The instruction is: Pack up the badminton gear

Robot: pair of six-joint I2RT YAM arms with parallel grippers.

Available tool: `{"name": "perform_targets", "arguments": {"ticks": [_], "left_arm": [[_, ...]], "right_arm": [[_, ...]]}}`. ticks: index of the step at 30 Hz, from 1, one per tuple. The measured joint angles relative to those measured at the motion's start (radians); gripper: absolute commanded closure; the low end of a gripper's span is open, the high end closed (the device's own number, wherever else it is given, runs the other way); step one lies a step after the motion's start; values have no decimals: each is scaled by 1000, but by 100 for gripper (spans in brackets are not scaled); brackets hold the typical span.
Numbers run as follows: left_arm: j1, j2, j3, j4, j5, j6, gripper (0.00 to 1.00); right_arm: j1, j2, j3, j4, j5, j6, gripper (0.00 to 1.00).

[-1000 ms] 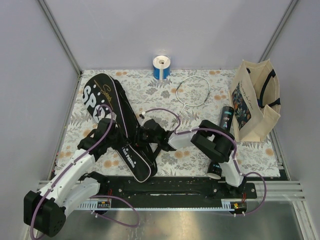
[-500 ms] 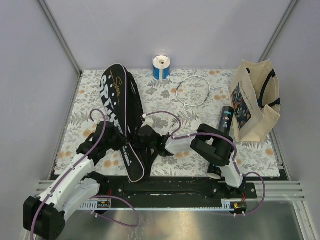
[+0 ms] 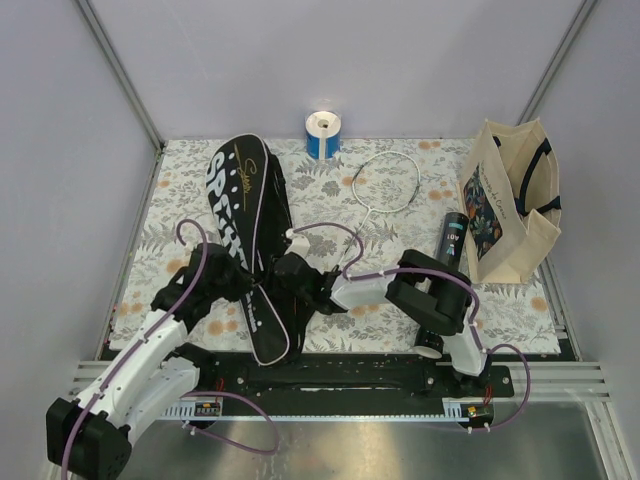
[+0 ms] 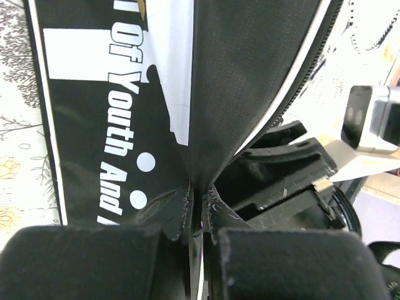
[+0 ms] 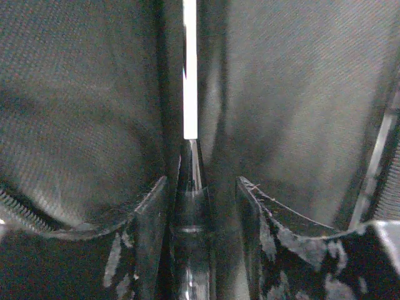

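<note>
The long black "SPORT" racket cover (image 3: 243, 215) lies diagonally at centre left. My left gripper (image 3: 237, 287) is shut on the cover's zipper edge (image 4: 199, 194) and holds the flap up. My right gripper (image 3: 292, 286) is inside the cover's opening. In the right wrist view its fingers (image 5: 150, 206) stand apart on either side of a black racket handle (image 5: 189, 206) with a white shaft (image 5: 189, 69), and there is a gap on the right side. A second white-framed racket (image 3: 386, 182) lies at the back. The black tube (image 3: 453, 238) lies by the bag. I see no shuttlecocks.
A beige tote bag (image 3: 512, 205) stands at the right. The blue-and-white roll (image 3: 323, 134) stands at the back wall. A small white object (image 3: 430, 346) sits by the right arm's base. My right gripper's body shows in the left wrist view (image 4: 300, 181).
The cover's head has swung right, from the far left toward the middle. Both grippers have turned but stayed in nearly the same place at the cover's open end.
</note>
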Motion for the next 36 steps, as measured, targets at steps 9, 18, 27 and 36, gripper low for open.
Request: {"name": "perform_targets", "arguments": {"ticks": [9,18,27,36], "left_arm": [[27,64,112,-52,6,118,100],[69,160,126,-100,-14,200,100],[135,185,195,-174,-15,332,100],[143,145,210,-185,24,466,100]], "right_arm": [[-31,-348,-134,-139,-10,-31,31],[-31,-581,-210,-319,50,164,32],[-49,-575,-204,-727,212,382,37],[-72,-438,-140,-800,242,424,37]]}}
